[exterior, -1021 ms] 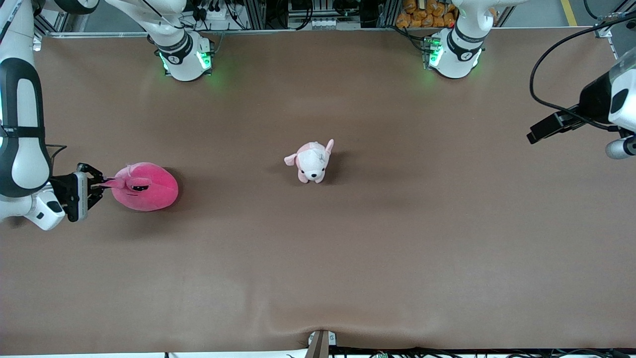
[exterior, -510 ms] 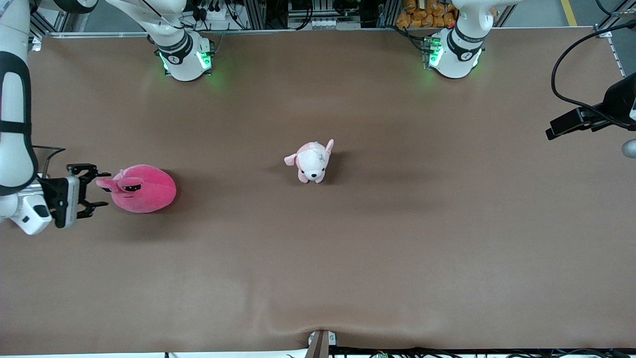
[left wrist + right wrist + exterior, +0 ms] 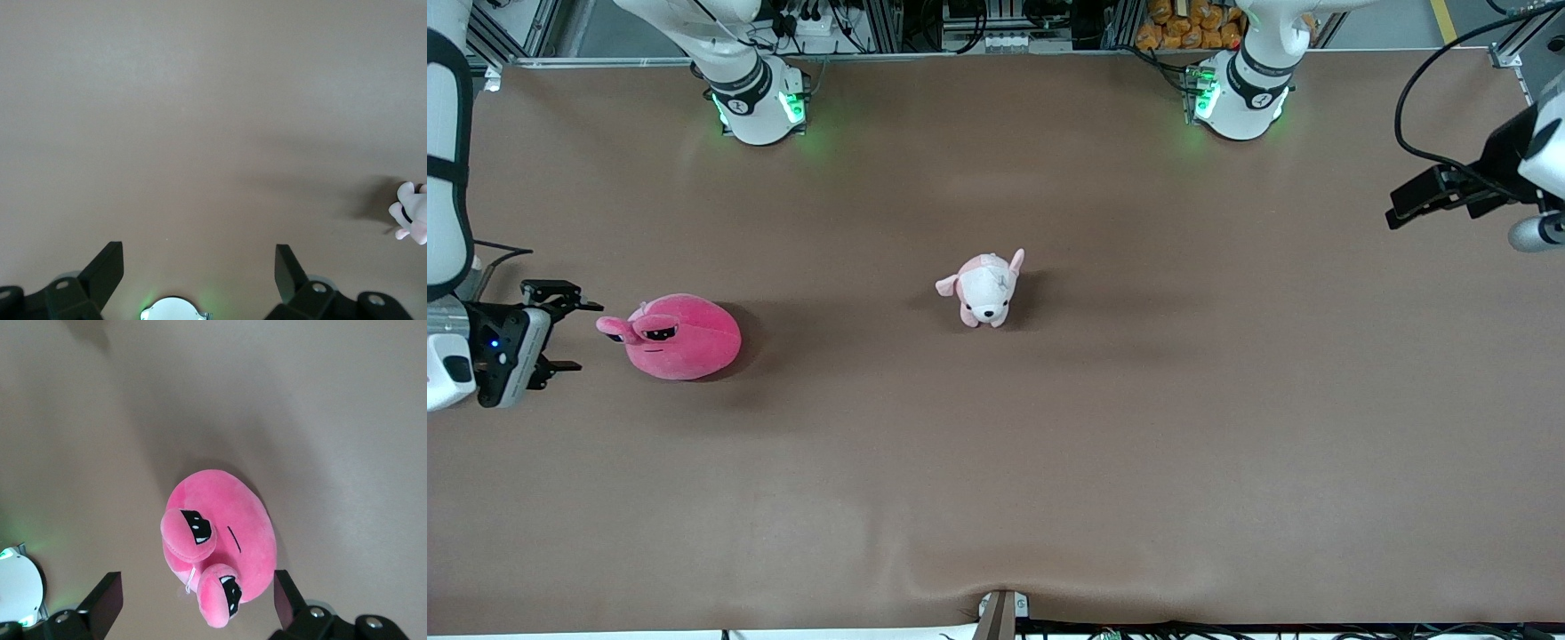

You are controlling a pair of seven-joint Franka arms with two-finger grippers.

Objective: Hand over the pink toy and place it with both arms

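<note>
Letting go, my right end effector [image 3: 560, 327] backed off, fingers wide and empty. My pink toy [image 3: 679, 337] sat on the counter [image 3: 1049, 444] near the right arm's edge. My left end effector [image 3: 199, 273] waited, open too; placing looked done.

The right arm has risen at its own end of the table, its tool [image 3: 565, 327] well above the surface, fingers spread wide and holding nothing. The left arm waits raised at its end, its tool [image 3: 199, 270] likewise spread and empty.
</note>
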